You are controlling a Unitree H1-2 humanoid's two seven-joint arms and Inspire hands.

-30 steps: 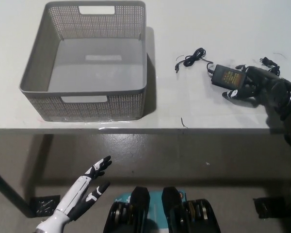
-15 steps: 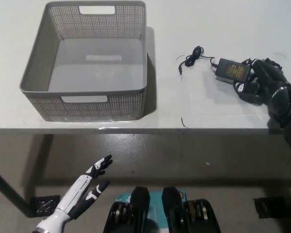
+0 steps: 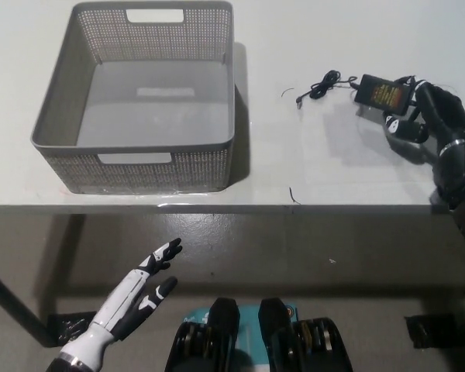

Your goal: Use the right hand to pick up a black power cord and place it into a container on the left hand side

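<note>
— Grey perforated plastic, that's the container (image 3: 136,101) at the left of the white table (image 3: 333,174), handle slots in its near and far walls. What else sits on that side?

— Below the table edge, the white left hand (image 3: 139,291) hangs over the floor, its fingers (image 3: 167,252) straight and spread, holding nothing.

— And the black power cord?

— The black power cord (image 3: 372,89) lies well to the right of the container, on the table's far right part. Its thin lead is bunched in a small loop, with the plug end pointing toward the container. To the right of the loop the adapter brick is held just off the table with its yellow label up.

— Where is it relative to the black right hand?

— The black right hand (image 3: 426,112) is at the brick's right end. Its fingers (image 3: 399,124) curl under the brick's near right corner and touch it. They hold it.
</note>
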